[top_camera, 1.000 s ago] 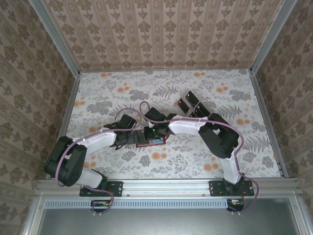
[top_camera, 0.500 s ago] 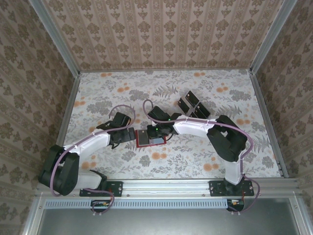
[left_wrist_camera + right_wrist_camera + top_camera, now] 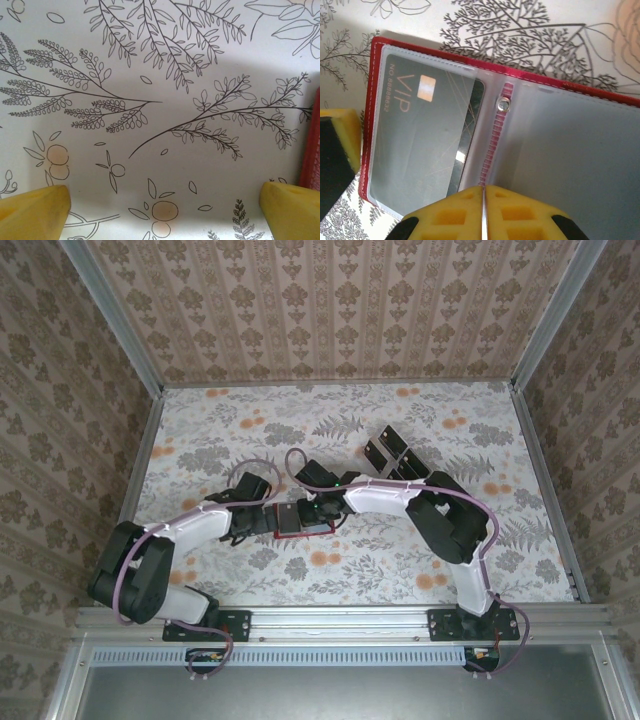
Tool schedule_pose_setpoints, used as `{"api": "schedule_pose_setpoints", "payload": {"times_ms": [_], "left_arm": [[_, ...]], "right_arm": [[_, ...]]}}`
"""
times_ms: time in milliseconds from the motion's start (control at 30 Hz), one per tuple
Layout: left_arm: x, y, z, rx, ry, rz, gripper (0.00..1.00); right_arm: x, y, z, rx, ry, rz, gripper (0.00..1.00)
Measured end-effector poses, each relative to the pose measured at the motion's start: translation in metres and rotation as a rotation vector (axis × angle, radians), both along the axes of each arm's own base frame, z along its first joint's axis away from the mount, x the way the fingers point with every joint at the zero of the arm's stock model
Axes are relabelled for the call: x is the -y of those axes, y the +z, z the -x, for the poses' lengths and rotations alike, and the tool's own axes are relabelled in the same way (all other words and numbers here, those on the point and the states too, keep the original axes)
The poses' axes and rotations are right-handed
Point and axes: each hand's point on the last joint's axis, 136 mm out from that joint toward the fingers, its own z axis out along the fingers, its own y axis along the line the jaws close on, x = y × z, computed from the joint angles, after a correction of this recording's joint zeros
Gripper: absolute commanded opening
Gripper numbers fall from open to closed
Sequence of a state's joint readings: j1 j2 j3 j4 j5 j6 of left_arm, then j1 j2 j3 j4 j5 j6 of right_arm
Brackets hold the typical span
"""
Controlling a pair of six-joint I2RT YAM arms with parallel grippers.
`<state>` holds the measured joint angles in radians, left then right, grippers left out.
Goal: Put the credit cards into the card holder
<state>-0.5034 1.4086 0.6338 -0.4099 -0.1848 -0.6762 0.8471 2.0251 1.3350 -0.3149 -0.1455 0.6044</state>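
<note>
While right tool (image 3: 482, 210) clamps card holder (image 3: 560, 145), wrist reveals sleeved card (image 3: 420, 145), left tool (image 3: 165, 210) apart.

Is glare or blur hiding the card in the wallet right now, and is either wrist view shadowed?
Right wrist: the card in the card holder reads sharp, faint sheen across it; the right gripper is soft. Left wrist: a broad soft shadow crosses the tablecloth, and the fingertips of the left gripper are blurred. Top external: even light, no glare.

left claw (image 3: 162, 212) spread wide | over floral table cover (image 3: 165, 75) | red card holder (image 3: 311, 145) edge (far right)
</note>
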Motion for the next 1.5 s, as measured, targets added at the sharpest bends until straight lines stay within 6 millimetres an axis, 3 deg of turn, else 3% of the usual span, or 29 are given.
{"api": "schedule_pose_setpoints", "payload": {"times_ms": [333, 533, 700, 967, 1233, 1500], "left_arm": [[0.001, 0.000, -0.001, -0.005, -0.005, -0.008, 1.00], [0.001, 0.002, 0.000, -0.002, -0.008, -0.010, 1.00], [0.001, 0.010, 0.000, 0.017, -0.029, -0.006, 1.00], [0.018, 0.034, -0.003, 0.077, -0.079, 0.031, 1.00], [0.037, 0.035, 0.006, 0.080, -0.143, 0.037, 1.00], [0.060, 0.038, 0.012, 0.123, -0.203, 0.068, 1.00]], "right_arm": [[-0.004, 0.001, 0.004, 0.002, 0.015, 0.005, 0.13], [0.009, 0.022, -0.007, 0.042, 0.012, 0.003, 0.34], [0.026, 0.039, -0.029, 0.082, -0.017, -0.012, 0.40], [0.035, 0.026, -0.033, 0.062, -0.004, 0.026, 0.41], [0.036, 0.003, -0.029, 0.020, 0.013, 0.051, 0.42], [0.021, 0.004, -0.027, -0.008, -0.001, -0.045, 0.43]]}}
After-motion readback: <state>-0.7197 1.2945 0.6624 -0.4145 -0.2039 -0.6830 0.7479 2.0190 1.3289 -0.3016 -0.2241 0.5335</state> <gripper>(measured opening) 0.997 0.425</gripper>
